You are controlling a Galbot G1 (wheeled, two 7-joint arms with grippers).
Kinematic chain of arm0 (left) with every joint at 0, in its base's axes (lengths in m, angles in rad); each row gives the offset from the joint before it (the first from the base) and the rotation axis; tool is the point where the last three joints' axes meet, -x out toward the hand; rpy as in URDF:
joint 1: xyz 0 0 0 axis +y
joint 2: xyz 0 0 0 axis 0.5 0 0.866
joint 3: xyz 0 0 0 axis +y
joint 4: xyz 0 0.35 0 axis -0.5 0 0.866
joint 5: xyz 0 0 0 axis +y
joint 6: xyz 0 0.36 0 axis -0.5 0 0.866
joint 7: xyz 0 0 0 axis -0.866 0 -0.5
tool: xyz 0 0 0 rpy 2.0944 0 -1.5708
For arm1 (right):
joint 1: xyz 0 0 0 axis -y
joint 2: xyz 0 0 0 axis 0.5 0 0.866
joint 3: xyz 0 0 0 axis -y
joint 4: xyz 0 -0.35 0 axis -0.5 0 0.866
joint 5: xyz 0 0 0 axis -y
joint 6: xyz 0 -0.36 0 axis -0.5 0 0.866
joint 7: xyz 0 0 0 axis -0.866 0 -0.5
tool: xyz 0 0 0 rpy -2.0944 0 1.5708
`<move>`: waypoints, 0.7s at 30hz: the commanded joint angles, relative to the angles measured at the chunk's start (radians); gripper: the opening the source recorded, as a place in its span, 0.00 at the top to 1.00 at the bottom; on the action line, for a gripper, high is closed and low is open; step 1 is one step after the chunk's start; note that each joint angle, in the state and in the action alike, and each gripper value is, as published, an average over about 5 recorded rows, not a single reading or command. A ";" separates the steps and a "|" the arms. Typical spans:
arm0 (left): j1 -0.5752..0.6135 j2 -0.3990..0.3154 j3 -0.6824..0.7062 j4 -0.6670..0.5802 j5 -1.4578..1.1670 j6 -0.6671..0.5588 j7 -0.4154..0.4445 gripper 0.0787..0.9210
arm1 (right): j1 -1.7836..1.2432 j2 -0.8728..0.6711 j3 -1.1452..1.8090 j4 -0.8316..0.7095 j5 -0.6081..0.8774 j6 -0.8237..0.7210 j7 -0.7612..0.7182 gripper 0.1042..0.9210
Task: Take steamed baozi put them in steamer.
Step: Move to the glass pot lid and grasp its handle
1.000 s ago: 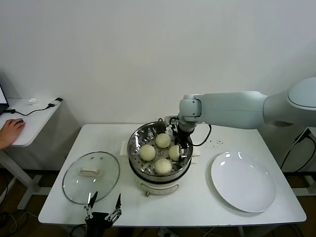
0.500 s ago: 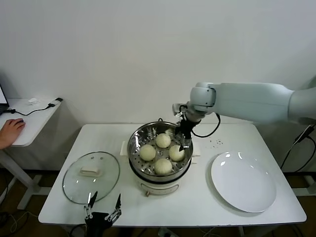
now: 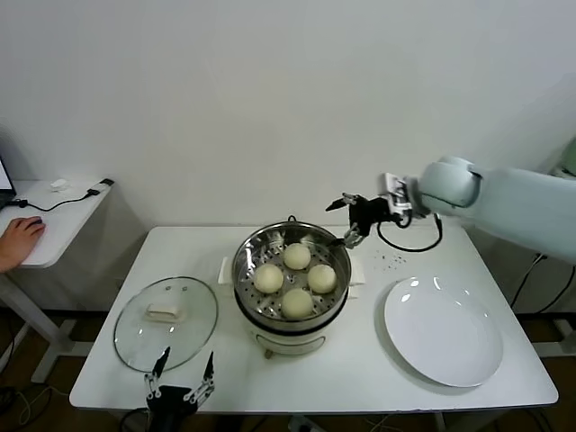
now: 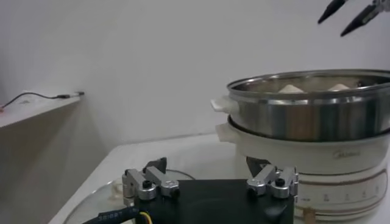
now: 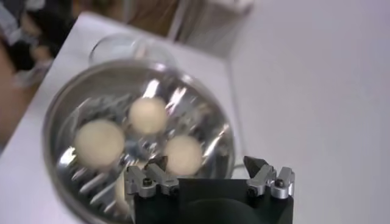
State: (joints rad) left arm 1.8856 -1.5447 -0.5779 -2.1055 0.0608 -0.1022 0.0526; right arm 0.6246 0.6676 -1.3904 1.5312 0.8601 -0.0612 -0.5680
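Hovering above the far right rim of the steamer (image 3: 291, 270), the right gripper (image 3: 350, 219) stands wide and holds nothing. Below and just left of it, four baozi (image 3: 297, 278) sit on the perforated tray inside the pot (none touching the gripper). At the near bench (image 3: 360, 373) edge the left gripper (image 3: 180, 385) waits, also spread wide, just before the glass lid (image 3: 166, 322).

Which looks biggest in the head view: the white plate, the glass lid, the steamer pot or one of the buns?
Largest to smallest:
1. White plate and steamer: about alike across, so no ranking between them.
2. Glass lid, slightly smaller.
3. A baozi, by far the smallest; all four look alike.
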 commanded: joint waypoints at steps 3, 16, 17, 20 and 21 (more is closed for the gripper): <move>0.020 -0.007 -0.033 -0.052 0.040 0.009 0.012 0.12 | -0.947 -0.323 0.941 0.190 -0.020 0.234 0.345 0.12; -0.005 -0.014 -0.086 -0.088 0.419 -0.003 0.025 0.12 | -1.748 -0.051 1.753 0.284 -0.217 0.205 0.400 0.12; -0.009 -0.012 -0.102 -0.089 0.504 -0.017 0.030 0.12 | -1.795 -0.025 1.803 0.293 -0.221 0.195 0.396 0.12; -0.033 -0.008 -0.164 -0.079 0.815 -0.080 0.039 0.12 | -1.900 0.058 1.924 0.316 -0.229 0.167 0.387 0.12; -0.043 -0.005 -0.181 -0.074 0.923 -0.095 0.038 0.12 | -1.929 0.083 1.953 0.318 -0.230 0.163 0.385 0.12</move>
State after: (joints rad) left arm 1.8785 -1.5585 -0.6407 -2.1810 0.3011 -0.1028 0.0733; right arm -0.6696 0.5609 -0.0937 1.7659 0.7008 0.1207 -0.2353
